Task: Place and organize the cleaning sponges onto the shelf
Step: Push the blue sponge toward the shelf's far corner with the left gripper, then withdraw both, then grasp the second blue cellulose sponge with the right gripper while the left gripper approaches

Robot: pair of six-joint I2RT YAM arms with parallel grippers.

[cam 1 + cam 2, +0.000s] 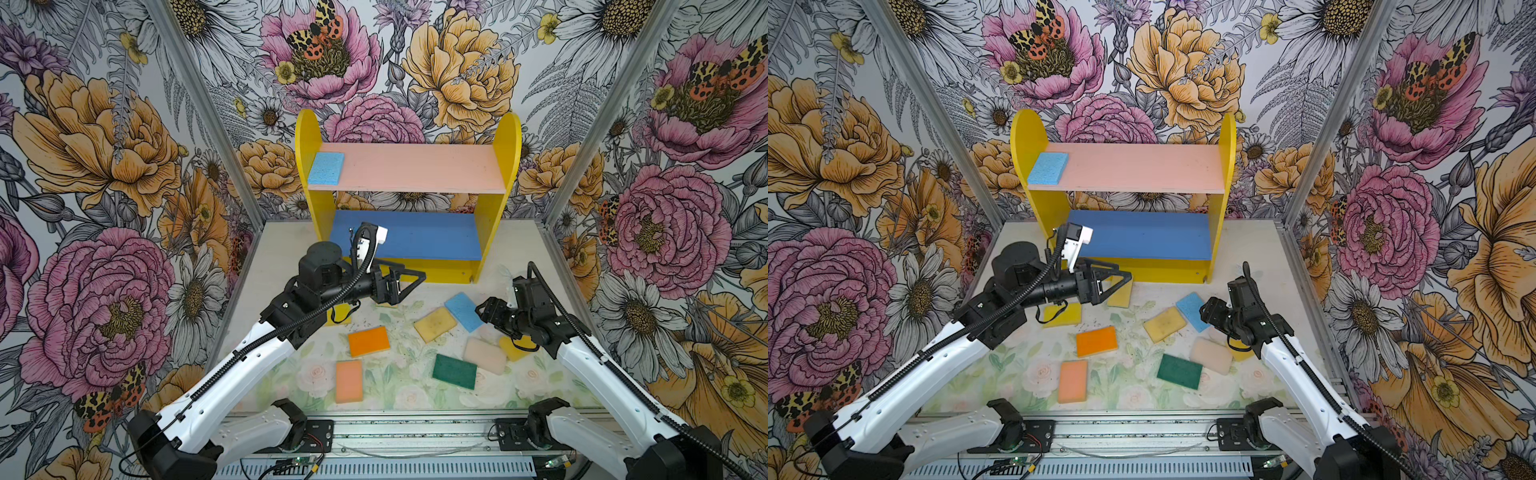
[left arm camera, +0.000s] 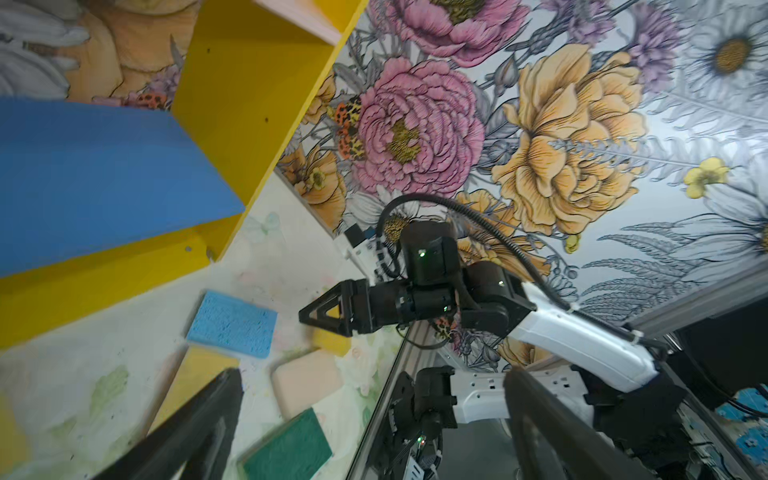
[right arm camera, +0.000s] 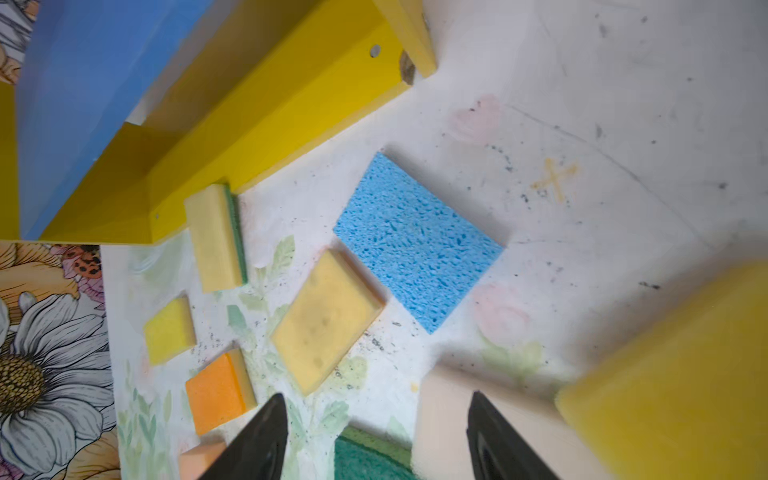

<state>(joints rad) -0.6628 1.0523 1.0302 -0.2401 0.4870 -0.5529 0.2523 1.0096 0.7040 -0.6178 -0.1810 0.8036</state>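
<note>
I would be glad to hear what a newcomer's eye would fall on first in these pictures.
The yellow-sided shelf at the back stands out first against the busy floral wallpaper, with one light blue sponge lying alone at the left end of its pink upper board. In front of it, loose sponges of many colours lie scattered on the table, among them an orange sponge and a dark green sponge.
</note>
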